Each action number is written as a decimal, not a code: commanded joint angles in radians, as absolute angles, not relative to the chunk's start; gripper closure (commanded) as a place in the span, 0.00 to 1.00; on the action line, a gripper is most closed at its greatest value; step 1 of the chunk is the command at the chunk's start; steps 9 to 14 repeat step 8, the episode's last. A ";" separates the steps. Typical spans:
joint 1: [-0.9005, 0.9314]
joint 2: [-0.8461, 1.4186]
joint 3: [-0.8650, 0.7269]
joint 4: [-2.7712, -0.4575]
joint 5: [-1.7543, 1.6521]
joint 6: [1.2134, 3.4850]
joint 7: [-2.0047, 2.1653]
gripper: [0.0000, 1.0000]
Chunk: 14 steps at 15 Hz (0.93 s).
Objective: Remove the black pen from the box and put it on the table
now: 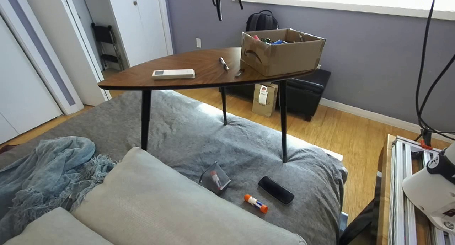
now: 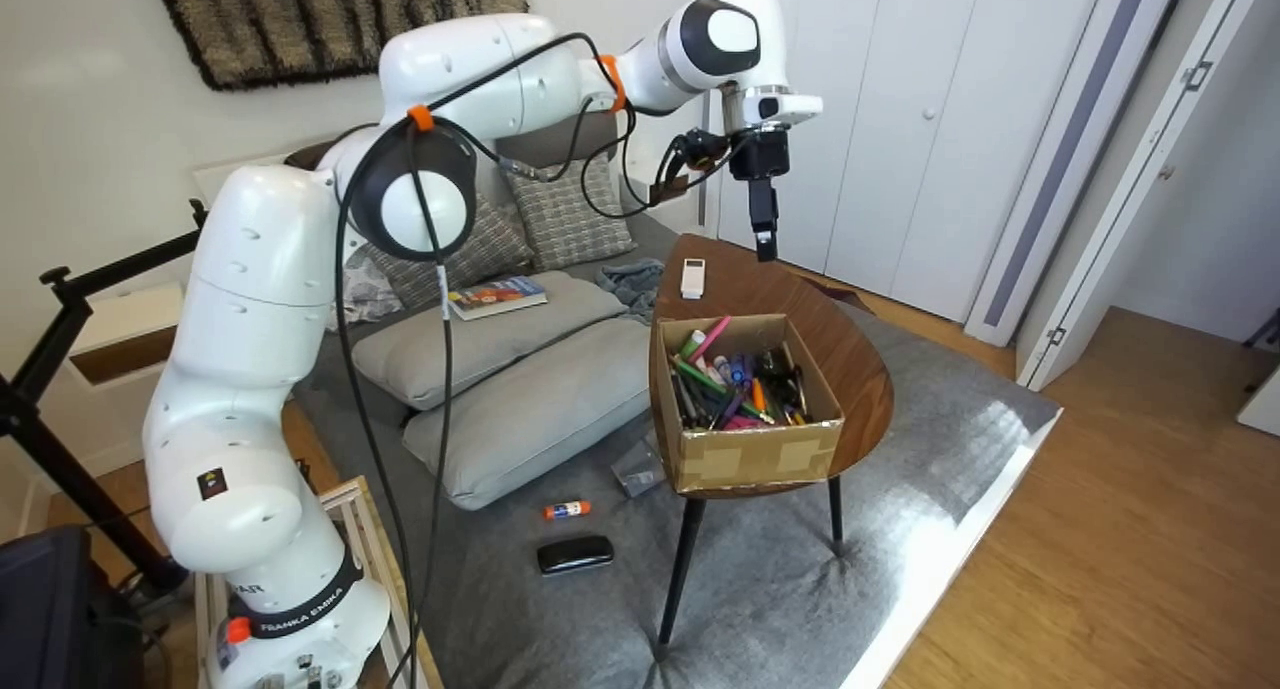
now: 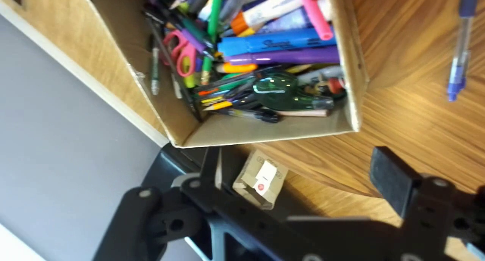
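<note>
The brown cardboard box point(image 1: 296, 58) stands on the wooden table point(image 1: 206, 60) and is full of pens, markers and small items. It also shows in an exterior view point(image 2: 760, 456) and the wrist view point(image 3: 242, 132). Several dark pens lie in it, such as a black-capped pen point(image 3: 246, 114) by the near wall and a long black stick point(image 3: 178, 69) leaning in a corner. I cannot tell which is the black pen. My gripper point(image 3: 299, 166) is open and empty. It hangs in the air above the far part of the table in an exterior view point(image 2: 766, 249), apart from the box.
A clear pen with blue parts point(image 3: 460, 45) lies on the table beside the box. A small dark block point(image 1: 239, 73) and a white slab point(image 1: 173, 74) also lie there. A glue stick point(image 1: 256, 203) and a black case point(image 1: 276, 190) lie on the grey bed below.
</note>
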<state>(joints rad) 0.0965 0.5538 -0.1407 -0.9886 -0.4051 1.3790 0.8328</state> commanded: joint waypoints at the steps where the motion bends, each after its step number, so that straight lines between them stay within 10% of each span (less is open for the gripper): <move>1: 0.129 0.442 -0.172 -1.166 -0.506 1.343 0.871 0.00; 14: 0.104 0.498 -0.157 -1.092 -0.484 1.346 0.849 0.00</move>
